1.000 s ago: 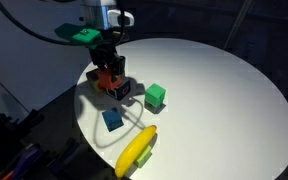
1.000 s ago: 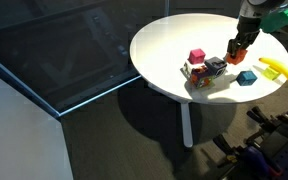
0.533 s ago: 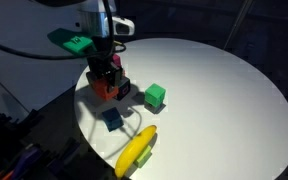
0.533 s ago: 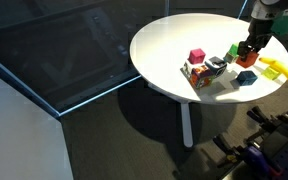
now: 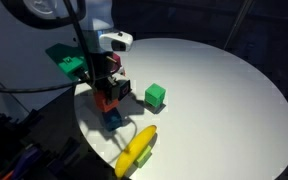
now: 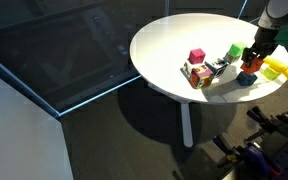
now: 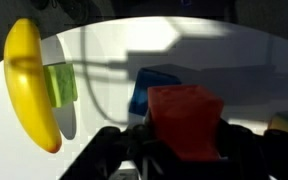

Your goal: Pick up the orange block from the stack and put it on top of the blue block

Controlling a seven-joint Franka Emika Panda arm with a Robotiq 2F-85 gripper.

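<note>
Your table (image 5: 219, 95) reads as a smooth white top with a soft sheen. In the wrist view it takes crisp shadows and a faint glare toward 12 o'clock. The orange block (image 7: 184, 118) looks like hard moulded plastic, satin rather than mirror-bright, with flat, even faces. The blue block (image 7: 147, 92), at about 10 o'clock from it in the wrist view, has the same smooth plastic look. The banana (image 7: 29, 82) at 9 o'clock is glossy yellow, with a pale highlight along its back. The green cube (image 5: 156, 95) looks like matt plastic. On the gripper (image 7: 182, 142), the fingers (image 7: 112, 152) show up as matt black. In an exterior view, the dark panel (image 6: 54, 50) at 9 o'clock is glossy and reflective.
</note>
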